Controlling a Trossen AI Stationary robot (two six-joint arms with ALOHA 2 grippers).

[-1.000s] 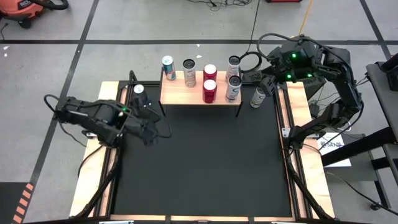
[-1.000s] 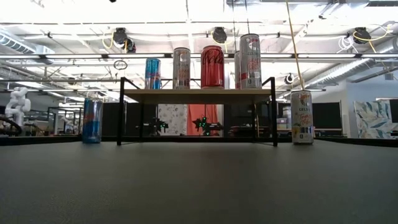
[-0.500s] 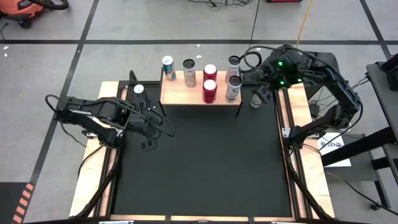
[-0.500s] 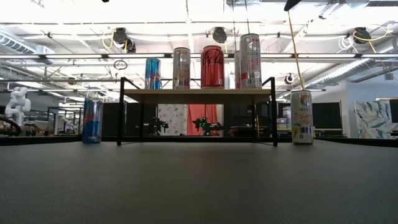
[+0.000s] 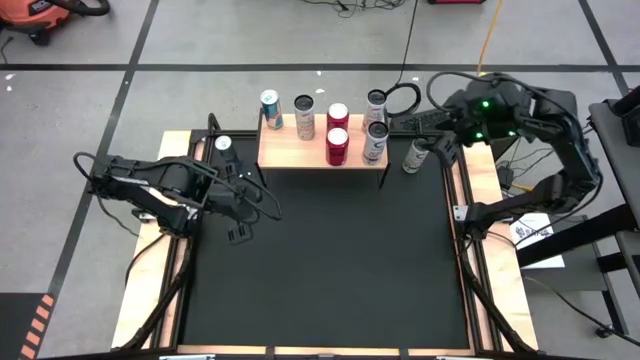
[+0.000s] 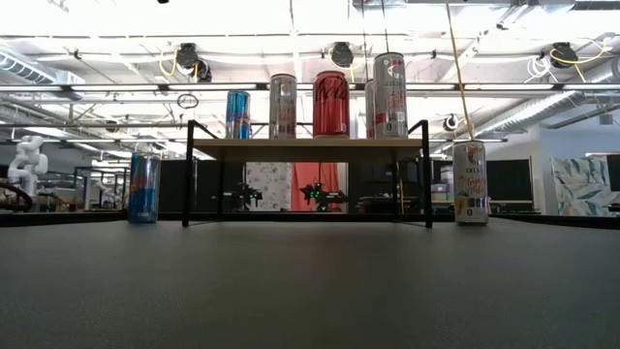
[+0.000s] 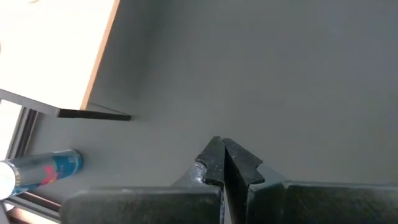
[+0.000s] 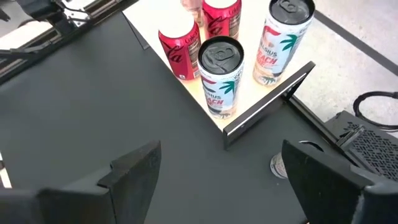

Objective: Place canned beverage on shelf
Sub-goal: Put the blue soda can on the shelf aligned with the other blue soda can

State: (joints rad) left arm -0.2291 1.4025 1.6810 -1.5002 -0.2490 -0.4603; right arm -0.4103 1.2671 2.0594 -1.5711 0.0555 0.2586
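Note:
The shelf [image 5: 320, 150], a light-wood board on black legs, stands at the table's far edge with several cans on it. A blue can [image 5: 223, 148] stands upright on the black mat left of the shelf. A pale can [image 5: 415, 155] stands upright on the mat to the shelf's right. My right gripper [image 5: 438, 150] hovers open just right of the pale can; in its wrist view that can's top [image 8: 283, 165] shows beside one finger. My left gripper [image 5: 237, 232] is shut and holds nothing, above the mat, nearer than the blue can [image 7: 37, 174].
The shelf [image 6: 310, 148] stands between the blue can [image 6: 143, 189] and the pale can [image 6: 471, 182]. Two red cans and two white palm-print cans [image 8: 221, 74] fill the shelf's right end. Wooden strips edge the mat; its middle and near part are bare.
My right gripper first came in over the pale can, then drew back toward the table's right edge, still open; the can has not moved. My left gripper has turned at the wrist, its shut fingers swinging a little toward the near edge.

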